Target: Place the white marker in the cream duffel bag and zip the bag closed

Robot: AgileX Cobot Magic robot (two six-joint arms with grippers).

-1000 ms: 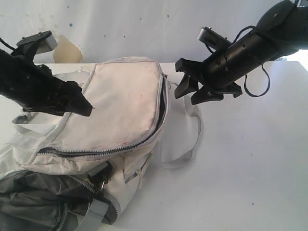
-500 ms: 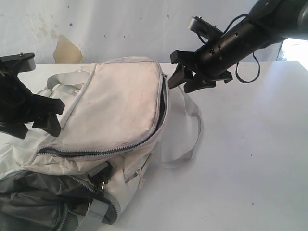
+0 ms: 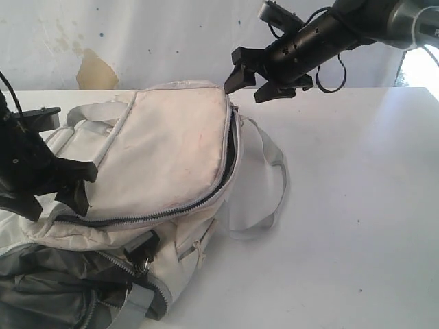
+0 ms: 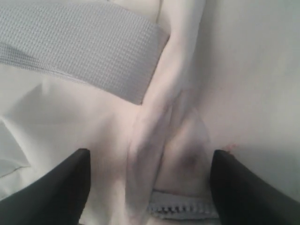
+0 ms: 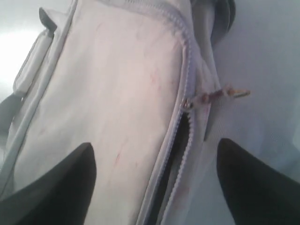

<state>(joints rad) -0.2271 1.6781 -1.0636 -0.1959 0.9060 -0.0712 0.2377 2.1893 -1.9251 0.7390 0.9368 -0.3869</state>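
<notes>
The cream duffel bag (image 3: 171, 151) lies on the left half of the white table, and its main zip gapes dark along the right side (image 3: 232, 154). No white marker shows in any view. My left gripper (image 3: 81, 188) is open at the bag's left end; in its wrist view the left gripper (image 4: 150, 154) straddles cream fabric with the zip's end (image 4: 183, 208) close by. My right gripper (image 3: 247, 86) hangs open above the bag's far right corner. In its wrist view the right gripper (image 5: 154, 145) is over the open zip, near the slider (image 5: 186, 105) and its pull tab (image 5: 220, 95).
A grey webbing handle (image 3: 267, 192) loops onto the table (image 3: 357, 205) right of the bag. A grey side pocket (image 3: 48, 281) and a black buckle (image 3: 144, 250) lie at the near left. A grey strap (image 4: 79, 51) crosses the fabric ahead of the left gripper.
The left arm drew back to the left and dropped to the bag's left end. The right gripper rose and moved left and back, to above the bag's far corner.
</notes>
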